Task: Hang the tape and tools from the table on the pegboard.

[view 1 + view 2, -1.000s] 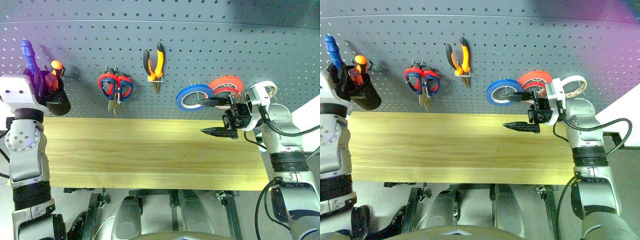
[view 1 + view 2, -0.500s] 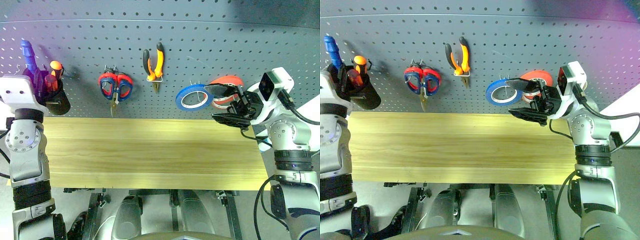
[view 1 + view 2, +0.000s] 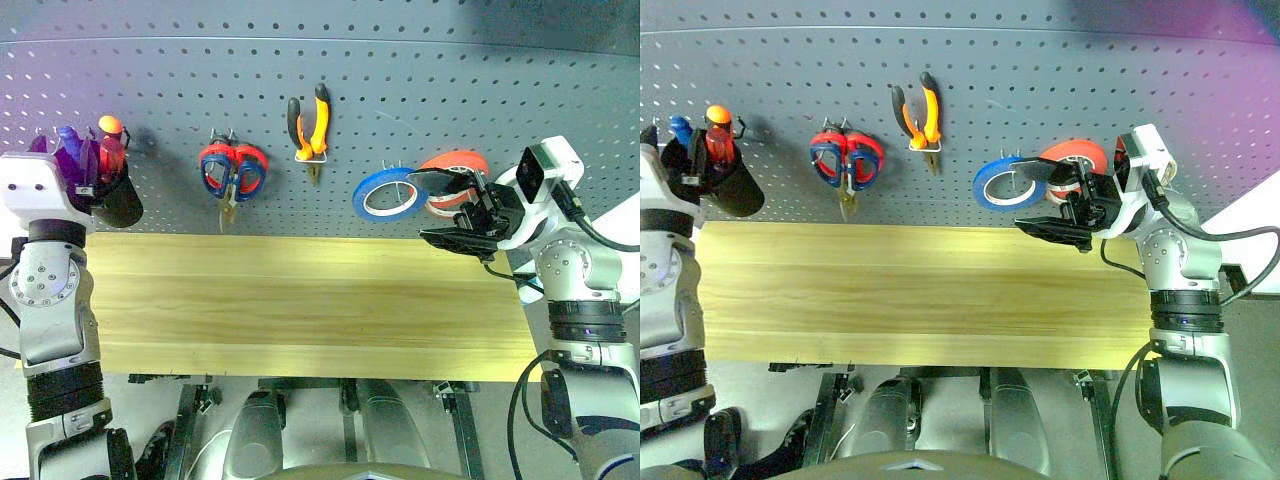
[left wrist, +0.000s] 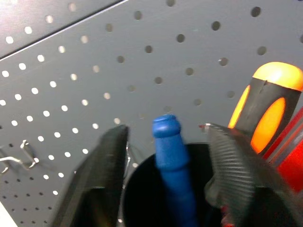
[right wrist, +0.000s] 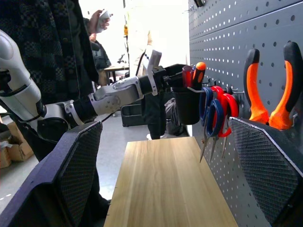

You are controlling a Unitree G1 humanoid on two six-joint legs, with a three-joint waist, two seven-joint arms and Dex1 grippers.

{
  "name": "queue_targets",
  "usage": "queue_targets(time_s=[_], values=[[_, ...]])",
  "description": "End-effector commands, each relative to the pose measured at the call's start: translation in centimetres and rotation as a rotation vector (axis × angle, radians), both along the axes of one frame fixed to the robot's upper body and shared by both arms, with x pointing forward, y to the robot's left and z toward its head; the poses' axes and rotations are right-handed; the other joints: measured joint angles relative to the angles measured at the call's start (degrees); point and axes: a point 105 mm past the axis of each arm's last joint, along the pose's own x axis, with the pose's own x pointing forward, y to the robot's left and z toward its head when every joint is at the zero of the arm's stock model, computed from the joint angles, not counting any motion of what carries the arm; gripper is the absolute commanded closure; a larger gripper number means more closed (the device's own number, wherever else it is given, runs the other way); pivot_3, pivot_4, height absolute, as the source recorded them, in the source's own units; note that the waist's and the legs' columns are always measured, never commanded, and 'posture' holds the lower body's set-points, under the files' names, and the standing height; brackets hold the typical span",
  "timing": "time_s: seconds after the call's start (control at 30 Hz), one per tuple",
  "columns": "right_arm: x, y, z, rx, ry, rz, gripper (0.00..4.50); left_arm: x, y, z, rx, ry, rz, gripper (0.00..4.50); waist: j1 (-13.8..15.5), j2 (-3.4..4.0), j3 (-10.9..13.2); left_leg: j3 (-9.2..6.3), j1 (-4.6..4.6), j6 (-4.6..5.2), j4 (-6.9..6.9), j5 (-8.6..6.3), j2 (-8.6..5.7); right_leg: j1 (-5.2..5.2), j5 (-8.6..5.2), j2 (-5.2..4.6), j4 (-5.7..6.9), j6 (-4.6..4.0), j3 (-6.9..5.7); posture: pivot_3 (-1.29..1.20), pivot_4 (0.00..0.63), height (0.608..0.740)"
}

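The blue-handled screwdriver [image 4: 171, 165] stands handle-up in the black cup [image 3: 118, 205] at nine o'clock on the pegboard [image 3: 400, 90], between the parted fingers of the left pincer [image 4: 170, 184]. At three o'clock the right pincer [image 3: 450, 210] gapes wide, empty, beside the blue tape [image 3: 388, 194] on its hook. The tabletop [image 3: 300, 300] looks bare.

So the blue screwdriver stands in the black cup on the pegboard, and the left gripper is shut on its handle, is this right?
Not quite. The blue screwdriver does stand in the black cup on the pegboard, but the left gripper is open. The left wrist view shows its two fingers standing apart on either side of the handle, with gaps between.
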Motion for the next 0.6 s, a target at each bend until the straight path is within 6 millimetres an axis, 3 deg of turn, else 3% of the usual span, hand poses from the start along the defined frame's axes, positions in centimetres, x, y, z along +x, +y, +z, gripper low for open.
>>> queue_targets(time_s=[0.03,0.07,0.47,0.6], values=[[-0.2,-0.1,0.6,0.005,-0.041,-0.004,0.0,-0.4,-0.5,0.6,0.003,-0.033,-0.018,0.29,-0.01,0.0,0.0,0.0,-0.01,0.0,0.0,0.0,0.0,0.0,0.0,-0.01,0.0,0.0,0.0,0.03,0.248,0.733],[-0.1,-0.1,0.4,-0.001,-0.041,-0.006,0.0,-0.5,-0.7,1.0,-0.007,-0.054,-0.029,0.01,-0.01,0.0,0.0,0.0,-0.02,0.0,0.0,0.0,-0.01,0.0,0.0,-0.01,-0.01,0.0,0.0,0.03,0.247,0.733],[0.3,-0.3,0.0,-0.018,-0.043,-0.016,0.0,-2.2,-3.6,6.0,0.047,-0.227,-0.028,0.01,-0.15,-0.01,0.0,-0.02,-0.14,0.0,0.02,0.0,-0.05,-0.04,0.04,-0.07,-0.04,0.03,-0.01,0.06,0.245,0.733],[0.6,-0.3,-0.1,-0.021,-0.046,-0.017,0.0,-2.4,-5.1,6.6,0.074,-0.25,-0.059,0.01,-0.12,-0.01,0.0,-0.02,-0.09,0.0,0.02,0.0,-0.05,-0.04,0.04,-0.04,0.02,0.03,0.0,0.06,0.247,0.733]])
